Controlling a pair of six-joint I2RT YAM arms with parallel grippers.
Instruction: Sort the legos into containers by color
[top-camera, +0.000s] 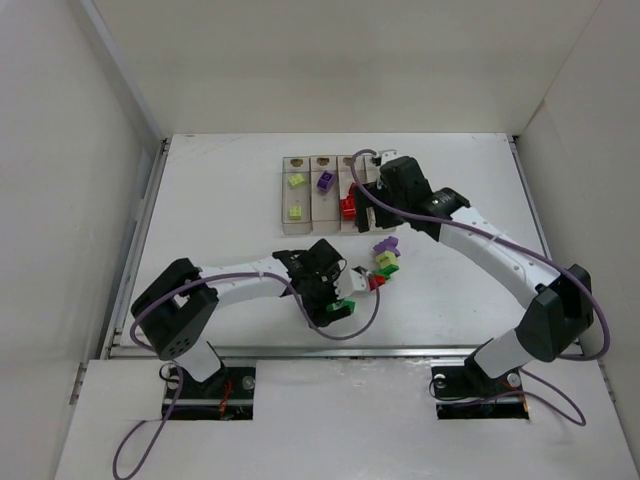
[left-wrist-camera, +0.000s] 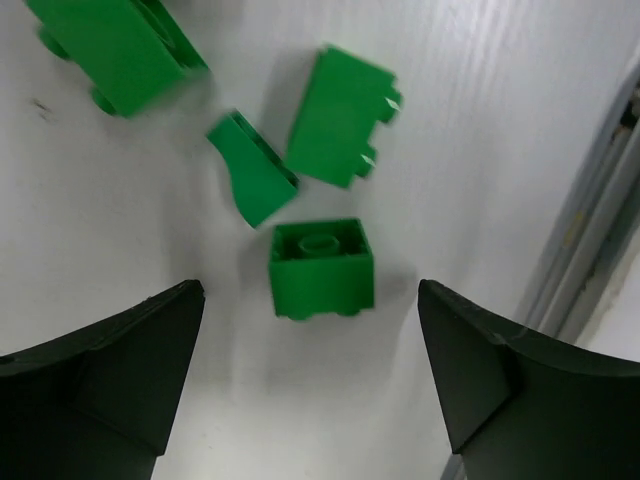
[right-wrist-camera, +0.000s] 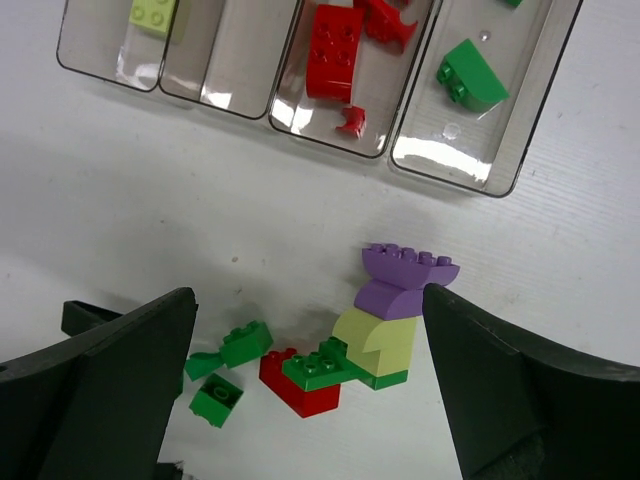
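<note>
The containers (right-wrist-camera: 240, 95) are four clear bins in a row (top-camera: 284, 196). They hold pale yellow-green (right-wrist-camera: 152, 12), purple (top-camera: 325, 182), red (right-wrist-camera: 335, 40) and green (right-wrist-camera: 470, 75) legos. On the table lies a stuck-together cluster of purple (right-wrist-camera: 405, 275), pale yellow (right-wrist-camera: 375, 340), green (right-wrist-camera: 320, 365) and red (right-wrist-camera: 300, 390) legos. Loose green legos (right-wrist-camera: 245, 345) lie to its left. My left gripper (left-wrist-camera: 310, 300) is open just over a small green brick (left-wrist-camera: 320, 260), touching nothing. My right gripper (right-wrist-camera: 308, 292) hangs open and empty high above the cluster, near the bins (top-camera: 362, 195).
Three more green pieces (left-wrist-camera: 342, 117) (left-wrist-camera: 252, 166) (left-wrist-camera: 115, 40) lie just past the small brick. A metal rail (left-wrist-camera: 590, 230) runs along the table's near edge. White walls (top-camera: 60, 200) enclose the table on three sides. The right arm hides the fourth bin in the top view.
</note>
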